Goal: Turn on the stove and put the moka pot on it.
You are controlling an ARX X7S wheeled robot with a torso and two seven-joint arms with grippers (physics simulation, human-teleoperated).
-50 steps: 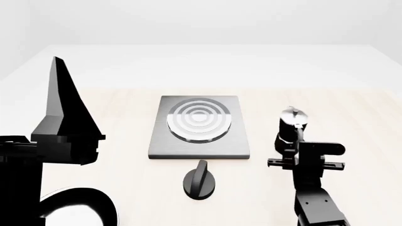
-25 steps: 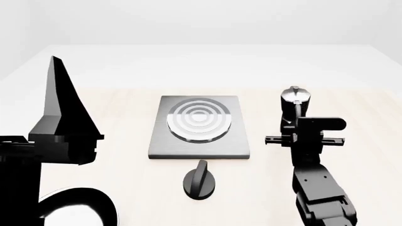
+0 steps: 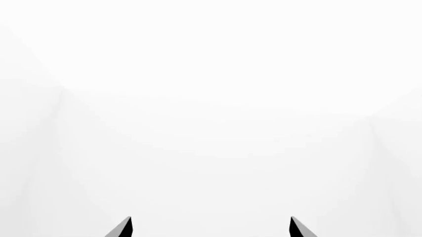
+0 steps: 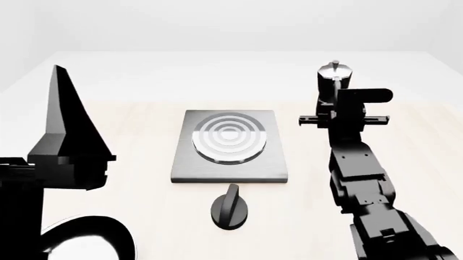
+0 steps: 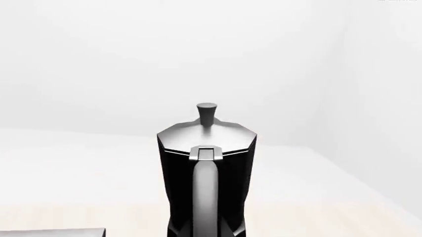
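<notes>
Right claw [image 4: 334, 111] now carries moka pot [image 4: 333, 81] clear of tabletop [image 4: 130, 130], higher than half a second ago; pot upright, gripped by handle, lid knob on top. Lift done; judged next: carry left over stove [image 4: 230, 145].

Pot hangs right of stove slab, well apart from burner rings. Knob [image 4: 230, 208] sits on near side of stove, untouched; whether stove is on, cannot tell.

Left claw [image 3: 209, 229] raised at left, tips spread wide, holding nothing. No obstacle between pot and burner.
</notes>
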